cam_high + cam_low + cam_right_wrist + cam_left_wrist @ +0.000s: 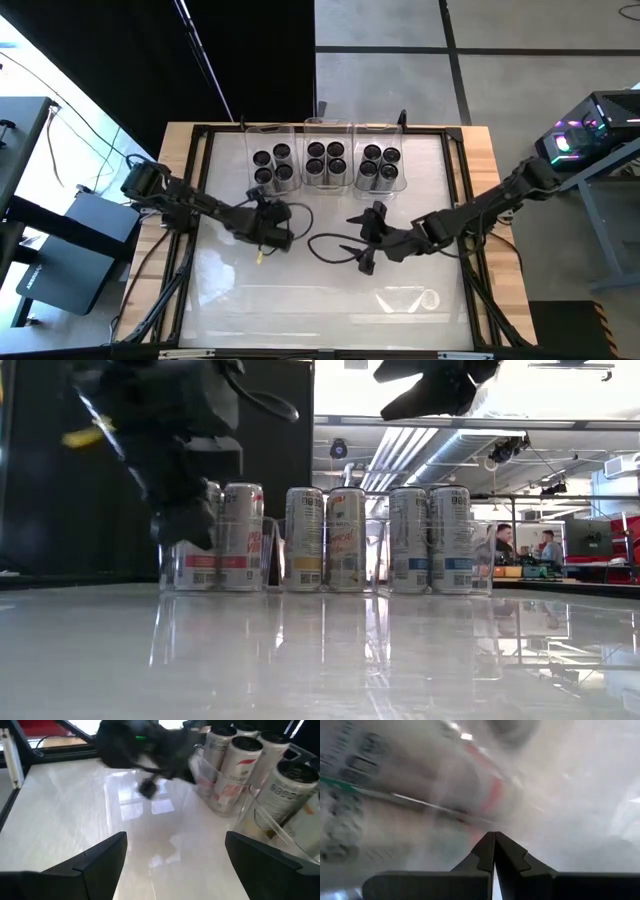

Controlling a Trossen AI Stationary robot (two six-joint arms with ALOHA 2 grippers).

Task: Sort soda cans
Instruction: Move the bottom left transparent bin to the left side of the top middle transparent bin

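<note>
All the soda cans (326,163) are packed upright in three clear bins (380,180) lined up side by side along the far edge of the counter (330,300), four per bin. The left end effector (268,236) sits just in front of the left bin, pinched fully together and empty. The right end effector (362,240) is spread wide over the middle of the counter, nothing in it.

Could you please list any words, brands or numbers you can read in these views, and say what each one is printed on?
None can be read with confidence.
Soda cans: coloured labels with script lettering and small print blocks, too blurred to read.
Cans in the right wrist view: red mark and grey print, too blurred.
Left wrist view: only blurred, unreadable print.
</note>
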